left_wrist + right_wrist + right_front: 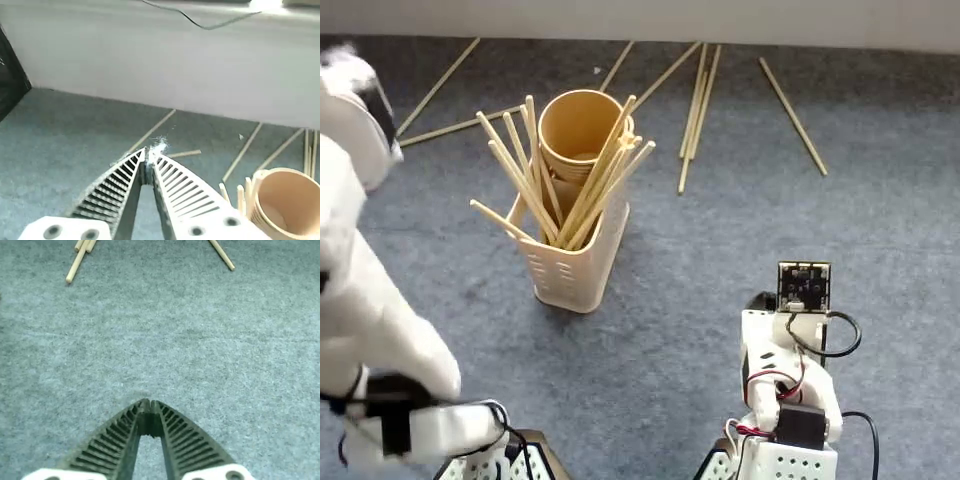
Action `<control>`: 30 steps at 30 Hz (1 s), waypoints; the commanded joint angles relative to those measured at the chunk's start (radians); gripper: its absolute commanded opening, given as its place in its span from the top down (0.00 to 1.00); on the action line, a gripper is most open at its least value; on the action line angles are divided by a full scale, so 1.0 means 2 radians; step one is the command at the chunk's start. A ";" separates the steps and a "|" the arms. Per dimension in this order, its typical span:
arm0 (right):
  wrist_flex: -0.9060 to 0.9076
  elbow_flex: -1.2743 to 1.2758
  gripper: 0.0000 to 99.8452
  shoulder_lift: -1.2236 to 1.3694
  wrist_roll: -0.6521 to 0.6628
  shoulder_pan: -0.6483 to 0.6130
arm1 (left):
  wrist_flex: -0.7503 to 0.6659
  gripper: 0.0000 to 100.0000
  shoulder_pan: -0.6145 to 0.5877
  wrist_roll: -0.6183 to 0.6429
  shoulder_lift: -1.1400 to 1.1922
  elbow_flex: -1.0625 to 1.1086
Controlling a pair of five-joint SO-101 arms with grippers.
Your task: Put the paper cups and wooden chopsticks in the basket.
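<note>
Item 1. Right arm (788, 385): at the near edge of the grey mat (720, 250), to your right of the basket and well apart from it. Its right gripper (150, 404) has its ribbed fingers pressed together at the tips, nothing between them, over bare mat.

Item 2. Left arm (365, 300): at the near left edge, raised. You find its left gripper (149, 156) likewise closed tip to tip and pinching nothing, with a white fleck (159, 146) just beside the tips.

Item 3. Basket (570, 275): cream, slotted and tall, standing on the mat between the two arms and farther out.

Item 4. Paper cups (578, 130): nested in a stack, in the far side of the basket, mouth up. You also see the top cup in the left wrist view (285, 200).

Item 5. Wooden chopsticks in the basket (525, 185): a loose bundle fanning out of the top, leaning beside and against the cups.

Item 6. Loose chopsticks on the mat, beyond the basket:
- three lying together (695, 110)
- one alone farther right (793, 102)
- two at far left (438, 88)
- two more near the far edge (665, 75)

Item 7. Pale wall (150, 60): it borders the mat's far side.
</note>
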 commanded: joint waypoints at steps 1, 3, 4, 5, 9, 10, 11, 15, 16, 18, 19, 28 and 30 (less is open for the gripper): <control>0.000 0.027 0.99 -0.003 0.005 -0.003 | -0.002 0.99 0.050 0.008 -0.143 0.263; -0.001 0.026 0.99 -0.003 0.005 -0.007 | -0.016 0.99 0.079 0.030 -0.214 0.420; -0.001 0.026 0.99 -0.003 0.005 -0.007 | -0.046 0.99 0.087 0.038 -0.250 0.501; -0.001 0.026 0.99 -0.003 0.005 -0.007 | -0.086 0.99 0.090 0.040 -0.286 0.585; -0.001 0.029 0.99 -0.003 0.005 -0.007 | -0.296 0.99 0.066 0.002 -0.431 0.890; -0.001 0.029 0.98 -0.003 0.005 -0.007 | -0.358 0.99 0.061 -0.025 -0.468 0.960; -0.001 0.029 0.98 -0.003 0.005 -0.007 | -0.421 0.99 0.055 -0.055 -0.506 1.025; -0.001 0.030 0.98 -0.003 0.005 -0.018 | -0.582 0.99 0.025 -0.098 -0.644 1.209; -0.001 0.030 0.98 -0.003 0.005 -0.024 | -0.582 0.99 0.025 -0.097 -0.675 1.236; -0.001 0.030 0.98 -0.003 0.005 -0.030 | -0.582 0.99 0.024 -0.098 -0.728 1.286; -0.001 0.030 0.98 -0.003 0.005 -0.030 | -0.582 0.99 0.024 -0.098 -0.751 1.310; -0.002 0.046 0.98 -0.003 0.005 -0.031 | -0.485 0.99 0.025 -0.097 -0.802 1.341; -0.001 0.050 0.98 -0.003 0.005 -0.031 | -0.453 0.99 0.024 -0.097 -0.804 1.341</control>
